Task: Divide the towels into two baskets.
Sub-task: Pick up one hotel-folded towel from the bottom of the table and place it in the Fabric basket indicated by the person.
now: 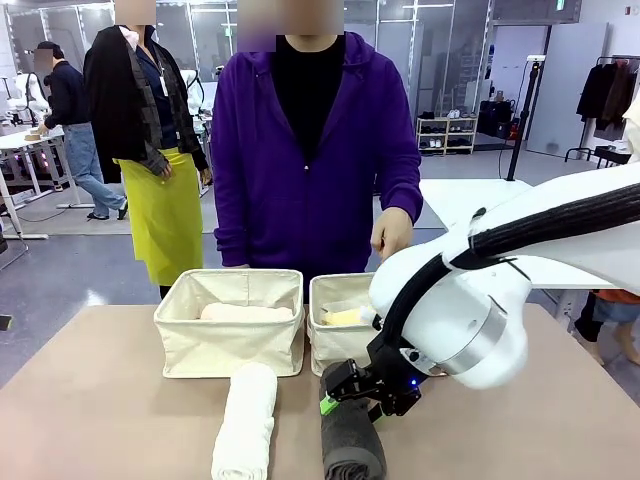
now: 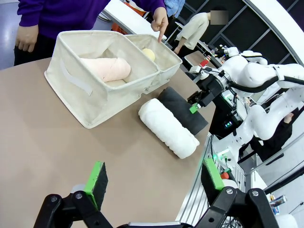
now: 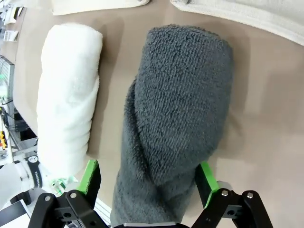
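front view. landmark: first basket (image 1: pixel 228 345), cream canvas, on the tan table (image 1: pixel 90 400). the peach towel (image 1: pixel 247 313) lies inside it. the second basket (image 1: pixel 335 345) sits against its side toward the robot's right, with the yellow towel (image 1: pixel 343 317) inside. the white towel (image 1: pixel 247 420) lies on the table on the robot's side of first basket, just beside its wall. the grey towel (image 1: pixel 352 450) lies parallel to it, farther toward the robot's right. the right gripper (image 1: pixel 352 408) is low over the grey towel's basket-side end. the person (image 1: pixel 310 150) in purple stands behind first basket, with the person's hand (image 1: pixel 392 235) above the second basket.

left wrist view. left gripper (image 2: pixel 154 178) open, 1 green pad over bare table, the other past the table's edge, well apart from first basket (image 2: pixel 76 90). peach towel (image 2: pixel 107 69) in it, and yellow towel (image 2: pixel 148 53) in the second basket (image 2: pixel 164 54) beyond. white towel (image 2: pixel 168 128) and grey towel (image 2: pixel 183 111) lie side by side near first basket's corner. right gripper (image 2: pixel 197 102) is at the grey towel. person's hand (image 2: pixel 160 21) points 1 finger down at the second basket's far rim.

right wrist view. right gripper (image 3: pixel 148 179) has its jaws spread wide, 1 pad on either side of the grey towel (image 3: pixel 180 95), not squeezing. a gap shows at 1 pad. white towel (image 3: pixel 69 90) lies alongside, with a strip of table between the 2. the edge of first basket (image 3: pixel 99 5) is just past it.
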`<action>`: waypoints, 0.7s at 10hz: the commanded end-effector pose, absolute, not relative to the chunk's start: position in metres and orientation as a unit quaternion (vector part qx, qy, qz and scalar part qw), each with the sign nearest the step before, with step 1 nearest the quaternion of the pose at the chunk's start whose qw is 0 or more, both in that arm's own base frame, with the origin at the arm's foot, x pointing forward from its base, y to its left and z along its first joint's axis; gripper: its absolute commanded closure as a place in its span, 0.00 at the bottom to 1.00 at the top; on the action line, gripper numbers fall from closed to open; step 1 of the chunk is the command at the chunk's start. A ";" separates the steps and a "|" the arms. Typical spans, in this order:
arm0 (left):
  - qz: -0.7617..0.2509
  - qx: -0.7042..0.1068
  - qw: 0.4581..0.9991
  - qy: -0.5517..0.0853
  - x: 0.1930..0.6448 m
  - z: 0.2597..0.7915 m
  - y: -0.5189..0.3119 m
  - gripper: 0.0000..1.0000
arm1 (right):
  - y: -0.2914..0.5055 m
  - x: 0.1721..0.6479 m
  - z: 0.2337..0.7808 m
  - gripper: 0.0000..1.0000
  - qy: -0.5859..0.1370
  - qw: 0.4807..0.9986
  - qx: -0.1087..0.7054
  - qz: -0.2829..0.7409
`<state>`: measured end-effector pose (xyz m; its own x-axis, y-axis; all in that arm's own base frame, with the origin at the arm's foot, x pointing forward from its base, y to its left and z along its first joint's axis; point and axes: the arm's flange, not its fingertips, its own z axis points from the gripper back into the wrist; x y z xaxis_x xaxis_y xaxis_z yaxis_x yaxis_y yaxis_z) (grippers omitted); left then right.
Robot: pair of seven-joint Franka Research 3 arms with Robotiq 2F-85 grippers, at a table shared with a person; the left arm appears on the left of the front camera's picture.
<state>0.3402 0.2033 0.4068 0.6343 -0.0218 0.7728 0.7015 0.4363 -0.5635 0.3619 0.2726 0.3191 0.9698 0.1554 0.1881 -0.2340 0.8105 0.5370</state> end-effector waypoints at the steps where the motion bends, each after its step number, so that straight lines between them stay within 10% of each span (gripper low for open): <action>1: -0.235 -0.476 0.767 -0.360 0.338 0.409 0.204 0.00 | 0.290 0.365 0.313 0.00 -0.069 0.960 0.257 0.091; 7: -0.235 -0.476 0.767 -0.360 0.338 0.409 0.204 0.00 | 0.290 0.363 0.308 0.48 -0.074 0.963 0.238 0.106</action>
<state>0.3402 0.2033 0.4068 0.6343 -0.0218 0.7728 0.7015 0.4363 -0.5635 0.3653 0.2808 0.3056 0.9612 0.1929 0.1973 -0.2644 0.8481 0.4591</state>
